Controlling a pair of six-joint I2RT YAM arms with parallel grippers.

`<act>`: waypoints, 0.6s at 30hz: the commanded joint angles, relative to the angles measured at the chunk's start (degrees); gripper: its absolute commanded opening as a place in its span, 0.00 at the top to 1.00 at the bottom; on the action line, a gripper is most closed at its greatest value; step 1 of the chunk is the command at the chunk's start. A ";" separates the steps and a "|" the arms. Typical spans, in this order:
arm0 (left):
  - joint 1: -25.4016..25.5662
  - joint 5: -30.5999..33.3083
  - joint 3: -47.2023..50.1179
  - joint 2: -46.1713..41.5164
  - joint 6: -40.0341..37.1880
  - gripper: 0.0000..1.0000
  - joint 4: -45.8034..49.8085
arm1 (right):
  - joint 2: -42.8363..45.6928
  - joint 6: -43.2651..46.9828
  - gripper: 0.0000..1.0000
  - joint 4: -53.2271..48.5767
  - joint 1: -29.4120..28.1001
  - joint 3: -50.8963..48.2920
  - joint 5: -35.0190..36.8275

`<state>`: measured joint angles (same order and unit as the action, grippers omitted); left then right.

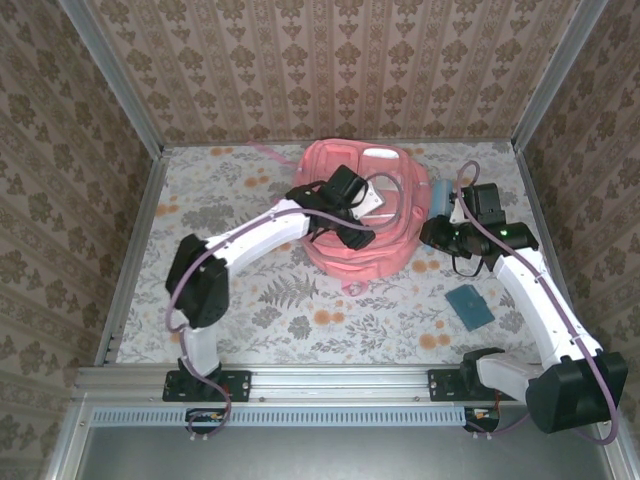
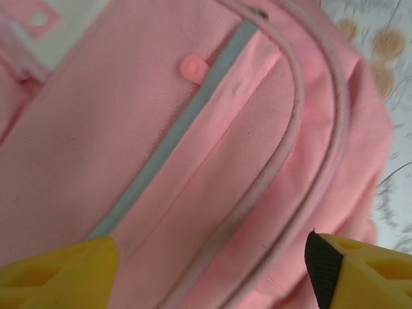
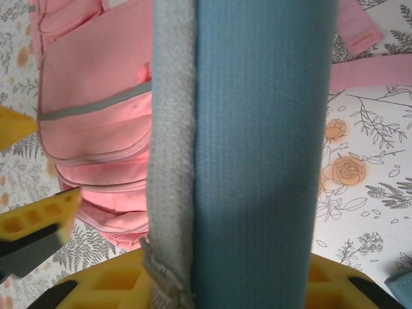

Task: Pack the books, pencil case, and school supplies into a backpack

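Backpack first: large pink fabric backpack lies toward the far middle of the floral-covered counter, and the left end effector hovers right over its front pocket, yellow fingers spread wide with nothing between them but pink cloth and a grey stripe below. On the other side, the right end effector is clamped on a long blue fabric pouch with a grey zip edge, probably the pencil case, held just beside the bag's right flank. A small teal flat square waits on the counter nearer the arm bases, well apart from the bag. Now the danger: I can't make out any open mouth on that bag, so if the left fingers pinch only the outer pocket layer, the pouch has nowhere to go and may slide off the top. It looks gripped near one end, so it could swing or slip, and two arms this close risk a bump
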<state>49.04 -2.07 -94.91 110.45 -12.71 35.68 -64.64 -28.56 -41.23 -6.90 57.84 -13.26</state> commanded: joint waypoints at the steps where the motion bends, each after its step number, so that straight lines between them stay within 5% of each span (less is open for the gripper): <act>1: -1.77 -5.22 -5.36 3.36 -11.72 0.27 8.30 | 0.20 -1.26 0.76 -1.32 0.15 -0.86 0.65; 6: -2.39 -7.19 -5.87 5.19 -14.18 0.25 6.52 | 0.23 -1.78 0.76 -1.45 0.14 -0.66 0.49; 12: -2.56 -2.24 -7.67 8.34 -14.43 0.44 4.80 | -0.47 -2.21 0.76 -0.28 0.13 -0.68 0.34; 18: -2.55 -0.83 -9.48 10.11 -17.61 0.45 5.47 | -1.01 -2.17 0.76 0.01 0.13 -0.97 -0.17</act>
<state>46.78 -4.49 -102.43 119.42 -27.24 40.60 -65.39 -30.24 -41.89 -6.90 57.36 -13.30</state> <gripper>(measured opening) 0.542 0.305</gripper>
